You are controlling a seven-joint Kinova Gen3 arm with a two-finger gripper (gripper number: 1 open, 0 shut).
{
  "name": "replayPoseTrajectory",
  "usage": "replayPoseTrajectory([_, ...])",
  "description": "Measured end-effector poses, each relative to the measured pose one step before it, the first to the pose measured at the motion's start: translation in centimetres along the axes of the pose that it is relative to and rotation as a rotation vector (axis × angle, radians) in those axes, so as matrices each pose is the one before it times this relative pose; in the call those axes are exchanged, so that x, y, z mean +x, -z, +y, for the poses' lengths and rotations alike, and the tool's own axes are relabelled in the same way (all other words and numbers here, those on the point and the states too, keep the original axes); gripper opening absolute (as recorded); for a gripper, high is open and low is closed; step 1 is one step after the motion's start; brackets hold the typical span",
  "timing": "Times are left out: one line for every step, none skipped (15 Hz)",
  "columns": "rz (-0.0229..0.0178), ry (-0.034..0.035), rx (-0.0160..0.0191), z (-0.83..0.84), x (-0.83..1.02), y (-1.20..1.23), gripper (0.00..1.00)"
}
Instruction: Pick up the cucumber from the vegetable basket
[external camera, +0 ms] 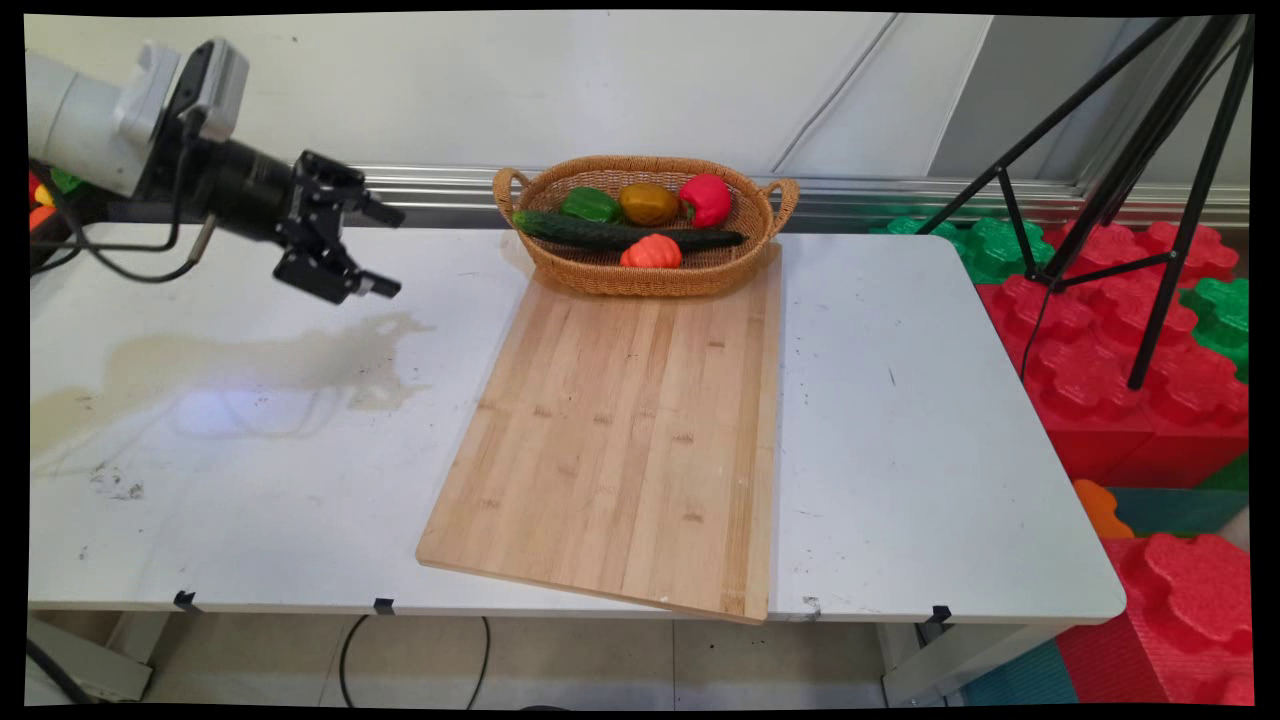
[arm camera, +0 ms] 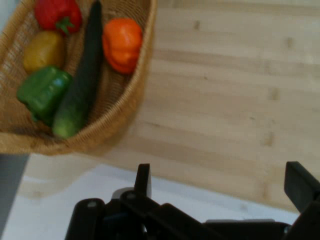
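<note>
The basket (external camera: 650, 285) (arm camera: 120, 120) is the thing nearest the jaws. It stands at the far edge of the surface (external camera: 250, 480) (arm camera: 50, 215), close to the wall, with its near side resting on the far end of the cutting board (external camera: 630, 430) (arm camera: 225, 100).

Surface: white and marked, with a pale brown shadow (external camera: 250, 360) on the left part, below the arm.

Cutting board: bamboo, lying flat at the middle of the surface. Its long side runs from the basket toward the near edge, and its near right corner slightly overhangs that edge. Nothing lies on its open part.

Basket: oval wicker with two handles, its length running parallel to the wall.

Contents:
- Cucumber (external camera: 620, 236) (arm camera: 82, 85): its long axis follows the basket's length, reaching nearly from end to end.
- Red pepper (external camera: 706, 198) (arm camera: 55, 15), yellow pepper (external camera: 648, 203) (arm camera: 42, 50) and green pepper (external camera: 590, 204) (arm camera: 42, 92): in a row on the wall side of the cucumber.
- Orange pepper (external camera: 651, 252) (arm camera: 122, 44): alone on the board side of the cucumber.

Jaws: spread wide and holding nothing. They hang above the bare left part of the surface and touch no object. In the main view the basket lies to the right of the jaws, apart from them, at roughly their height in the picture. The basket's left handle is the nearest part. The jaws point toward the basket and board, and the hand view takes in both.
</note>
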Motion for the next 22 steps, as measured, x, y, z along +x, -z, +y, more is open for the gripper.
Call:
replayPoseTrajectory([0.00991, -0.00675, 0.01146, -0.441, 0.542, -0.196, 1.00])
replayPoseTrajectory([0.00973, -0.00594, 0.00912, -0.401, 0.473, -0.224, 1.00])
replayPoseTrajectory([0.01036, -0.00574, 0.00909, -0.431, 0.462, -0.278, 1.00])
replayPoseTrajectory([0.00594, -0.00349, 0.00459, -0.245, 0.248, -0.184, 1.00])
replayPoseTrajectory([0.00836, -0.00512, 0.00759, -0.373, 0.352, -0.274, 1.00])
replayPoseTrajectory([0.00867, -0.00606, 0.00927, -0.397, 0.361, -0.271, 1.00])
replayPoseTrajectory([0.00751, -0.00740, 0.00887, -0.377, 0.358, -0.273, 1.00])
replayPoseTrajectory([0.00747, -0.00733, 0.00932, -0.394, 0.359, -0.282, 1.00])
replayPoseTrajectory([0.00785, -0.00901, 0.01068, -0.468, 0.413, -0.364, 1.00])
replayPoseTrajectory([0.00610, -0.00969, 0.01041, -0.475, 0.421, -0.440, 1.00])
replayPoseTrajectory([0.00286, -0.00532, 0.00647, -0.276, 0.218, -0.264, 1.00])
replayPoseTrajectory([0.00304, -0.00810, 0.01000, -0.409, 0.314, -0.405, 1.00])
replayPoseTrajectory([0.00164, -0.00909, 0.01010, -0.413, 0.306, -0.447, 1.00])
replayPoseTrajectory([0.00029, -0.01066, 0.01125, -0.475, 0.316, -0.552, 1.00])
replayPoseTrajectory([-0.00255, -0.01073, 0.01063, -0.447, 0.207, -0.585, 1.00])
replayPoseTrajectory([-0.00511, -0.01130, 0.00856, -0.390, 0.118, -0.632, 1.00])
replayPoseTrajectory([-0.00727, -0.01078, 0.00668, -0.334, 0.030, -0.681, 1.00])
replayPoseTrajectory([-0.00722, -0.00932, 0.00505, -0.254, -0.020, -0.618, 1.00])
replayPoseTrajectory([-0.00524, -0.00608, 0.00369, -0.157, -0.023, -0.417, 1.00])
replayPoseTrajectory([-0.00826, -0.00758, 0.00628, -0.241, -0.054, -0.630, 1.00])
replayPoseTrajectory([-0.00945, -0.00791, 0.00738, -0.265, -0.061, -0.751, 1.00])
replayPoseTrajectory([-0.00966, -0.00721, 0.00724, -0.246, -0.070, -0.747, 1.00])
